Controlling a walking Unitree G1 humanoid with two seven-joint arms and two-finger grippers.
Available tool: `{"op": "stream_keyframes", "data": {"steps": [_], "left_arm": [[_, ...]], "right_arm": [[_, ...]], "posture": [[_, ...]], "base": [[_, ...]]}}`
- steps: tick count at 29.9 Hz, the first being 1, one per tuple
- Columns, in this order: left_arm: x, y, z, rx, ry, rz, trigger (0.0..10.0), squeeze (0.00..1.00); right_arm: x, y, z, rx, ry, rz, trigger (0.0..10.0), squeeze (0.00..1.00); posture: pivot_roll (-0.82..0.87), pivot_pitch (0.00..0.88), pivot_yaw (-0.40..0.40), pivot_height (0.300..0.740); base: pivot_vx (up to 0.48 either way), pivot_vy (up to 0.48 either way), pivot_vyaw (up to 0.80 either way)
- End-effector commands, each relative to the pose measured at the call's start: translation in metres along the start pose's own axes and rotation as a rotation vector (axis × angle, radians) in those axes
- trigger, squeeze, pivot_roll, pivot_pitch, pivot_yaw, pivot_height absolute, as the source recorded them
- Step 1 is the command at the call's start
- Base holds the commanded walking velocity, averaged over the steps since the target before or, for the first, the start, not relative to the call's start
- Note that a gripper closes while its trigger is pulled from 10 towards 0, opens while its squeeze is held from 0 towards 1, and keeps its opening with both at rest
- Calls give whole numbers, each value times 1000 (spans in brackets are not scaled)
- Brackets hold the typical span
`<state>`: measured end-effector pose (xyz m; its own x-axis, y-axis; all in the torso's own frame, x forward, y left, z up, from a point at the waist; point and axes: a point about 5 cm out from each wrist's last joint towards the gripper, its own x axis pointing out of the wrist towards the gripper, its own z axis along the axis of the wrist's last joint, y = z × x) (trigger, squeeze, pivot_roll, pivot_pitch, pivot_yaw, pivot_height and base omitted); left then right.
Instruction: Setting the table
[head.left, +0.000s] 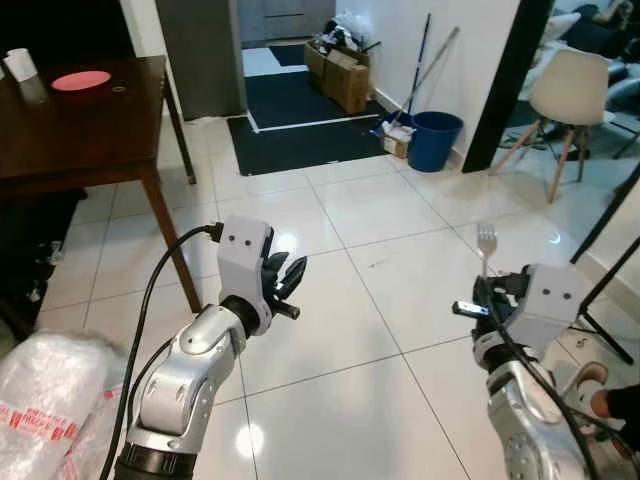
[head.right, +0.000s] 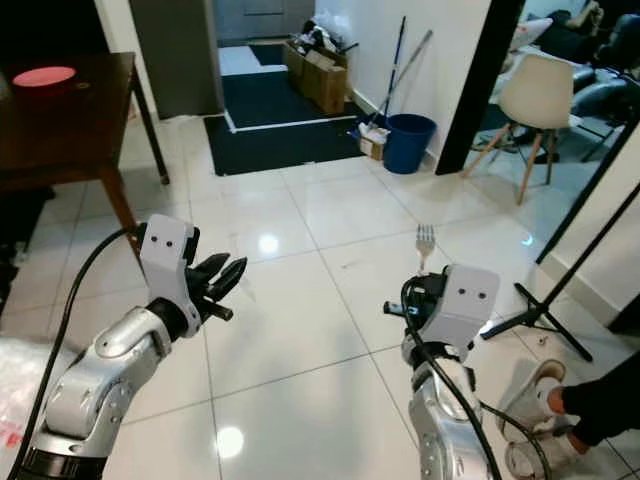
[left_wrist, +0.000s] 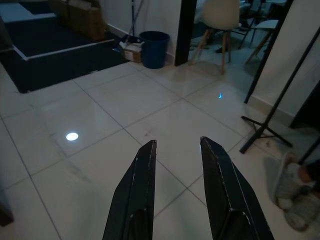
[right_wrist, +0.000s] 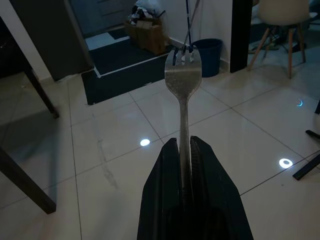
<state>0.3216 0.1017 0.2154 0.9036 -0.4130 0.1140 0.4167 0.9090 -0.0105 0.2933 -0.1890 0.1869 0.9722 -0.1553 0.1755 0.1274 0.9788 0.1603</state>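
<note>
While one pink plate (head.left: 81, 80) and one white cup (head.left: 20, 64) sit on the dark tabletop (head.left: 70, 140) at far left, the left gripper (head.left: 285, 285) hovers over the white tiled floor (head.left: 340, 320), jaws parted and empty, forearm raised. At right, the right gripper (head.left: 488, 295), arm bent upward, clamps one fork (head.left: 487, 245) level, tines forward.

Red printed marks show on the crinkled clear plastic bag (head.left: 45, 395) lying on the white tiled floor beside the robot's left arm, but they are too blurred to read; nothing else bears legible text
</note>
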Motion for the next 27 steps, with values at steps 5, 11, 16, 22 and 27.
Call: {"op": "stream_keyframes", "data": {"steps": [5, 11, 16, 22, 27], "left_arm": [[0, -1, -5, 21, 7, 9, 10000, 0], [1, -3, -3, 23, 0, 1, 10000, 0], [1, -3, -3, 24, -3, 2, 10000, 0], [1, -3, -3, 25, -5, 4, 10000, 0], [1, -2, -3, 24, -5, 9, 10000, 0]], "right_arm": [[0, 3, -1, 6, 2, 9, 10000, 0], [0, 3, -1, 8, 1, 11, 10000, 0], [0, 3, -1, 9, 1, 13, 10000, 0], [0, 6, -1, 21, -7, 32, 10000, 0], [1, 12, 0, 6, -8, 64, 10000, 0]], "posture": [[34, 101, 111, 740], [34, 103, 112, 740], [35, 104, 111, 740], [35, 104, 111, 740], [38, 104, 109, 740]], "base": [[477, 0, 0], [480, 0, 0], [480, 0, 0], [480, 0, 0], [480, 0, 0]]}}
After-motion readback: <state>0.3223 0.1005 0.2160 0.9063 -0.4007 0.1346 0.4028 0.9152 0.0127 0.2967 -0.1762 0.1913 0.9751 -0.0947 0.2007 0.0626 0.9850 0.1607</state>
